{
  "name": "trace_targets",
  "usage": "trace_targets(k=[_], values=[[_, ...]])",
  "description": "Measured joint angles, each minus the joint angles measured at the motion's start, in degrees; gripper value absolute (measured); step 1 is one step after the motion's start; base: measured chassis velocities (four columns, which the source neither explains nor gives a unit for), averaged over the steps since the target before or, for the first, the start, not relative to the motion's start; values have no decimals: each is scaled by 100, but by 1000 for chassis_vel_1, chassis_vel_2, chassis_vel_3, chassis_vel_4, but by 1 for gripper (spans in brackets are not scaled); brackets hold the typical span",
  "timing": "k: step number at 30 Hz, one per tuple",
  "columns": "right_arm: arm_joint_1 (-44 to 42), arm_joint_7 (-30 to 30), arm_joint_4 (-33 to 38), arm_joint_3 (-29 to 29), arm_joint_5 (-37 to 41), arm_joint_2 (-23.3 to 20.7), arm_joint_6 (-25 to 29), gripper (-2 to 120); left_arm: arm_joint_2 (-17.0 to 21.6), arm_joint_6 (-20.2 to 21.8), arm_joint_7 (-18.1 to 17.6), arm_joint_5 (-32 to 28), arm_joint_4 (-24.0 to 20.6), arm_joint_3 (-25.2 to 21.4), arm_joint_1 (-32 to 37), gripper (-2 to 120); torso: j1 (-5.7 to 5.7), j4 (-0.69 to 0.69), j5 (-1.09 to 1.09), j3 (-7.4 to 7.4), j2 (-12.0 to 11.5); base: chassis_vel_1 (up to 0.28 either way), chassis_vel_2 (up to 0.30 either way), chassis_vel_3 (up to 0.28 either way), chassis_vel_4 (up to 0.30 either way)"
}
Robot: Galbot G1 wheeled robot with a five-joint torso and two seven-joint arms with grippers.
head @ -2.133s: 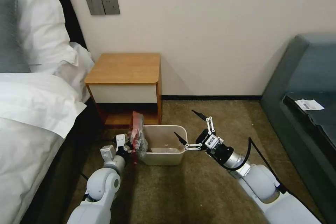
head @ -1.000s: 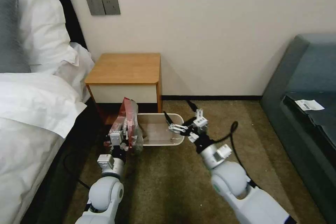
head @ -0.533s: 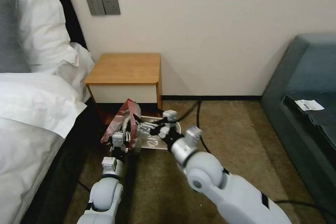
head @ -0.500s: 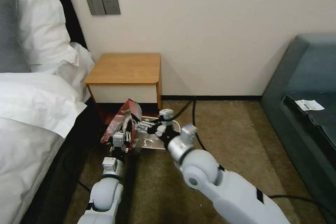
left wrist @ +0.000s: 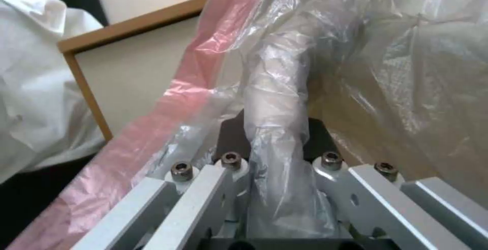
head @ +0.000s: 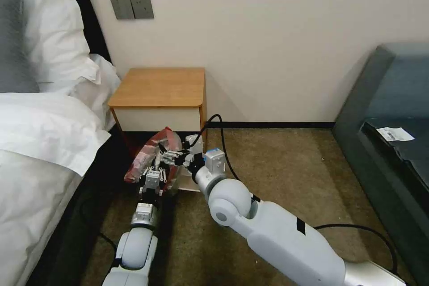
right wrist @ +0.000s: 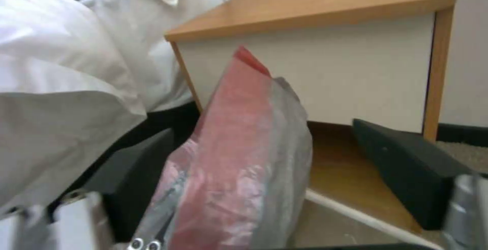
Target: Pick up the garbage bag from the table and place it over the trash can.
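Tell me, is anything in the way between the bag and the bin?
Nothing visible is. The left pincer holds the garbage bag up at the trash can, and the right pincer reaches in at the bag's red rim. The right arm covers most of the bin.

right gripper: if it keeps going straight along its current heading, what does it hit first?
Most likely the garbage bag: the right gripper has a dark finger either side of it in the right wrist view. Beyond it stands the table, with its white drawer front. Depth is unclear, so this is a judgement.
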Motion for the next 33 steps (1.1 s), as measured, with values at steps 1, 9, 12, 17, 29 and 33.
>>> trace_targets(k=[1, 9, 12, 17, 29, 33], values=[[6, 26, -61, -8, -6, 33, -8, 86, -5, -9, -7, 24, 0, -2, 5, 11, 0, -1, 1, 0, 0, 0, 0, 0, 0], [-5, 42, -113, -43, -104, 46, 8, 57, -12, -51, -39, 134, 16, -51, 12, 11, 0, 0, 1, 0, 0, 0, 0, 0, 0], [-5, 39, -113, -38, -144, 31, 26, 50, -9, -55, -44, 147, 14, -58, 12, 11, 0, 0, 0, 0, 0, 0, 0, 0, 0], [-11, 32, -113, -27, -179, 30, 58, 31, -34, -55, -74, 153, 2, -61, 17, 11, 0, 0, 1, 0, 0, 0, 0, 0, 0], [-70, -69, -157, 47, -372, -11, 162, 0, -38, -23, -92, -5, -65, -80, 23, 11, 0, 0, 1, 0, 0, 0, 0, 0, 0], [-67, -113, -176, 114, -456, -27, 190, 0, -33, 4, -91, -136, -155, -86, 62, 11, 0, 0, 0, 0, 0, 0, 0, 0, 0]])
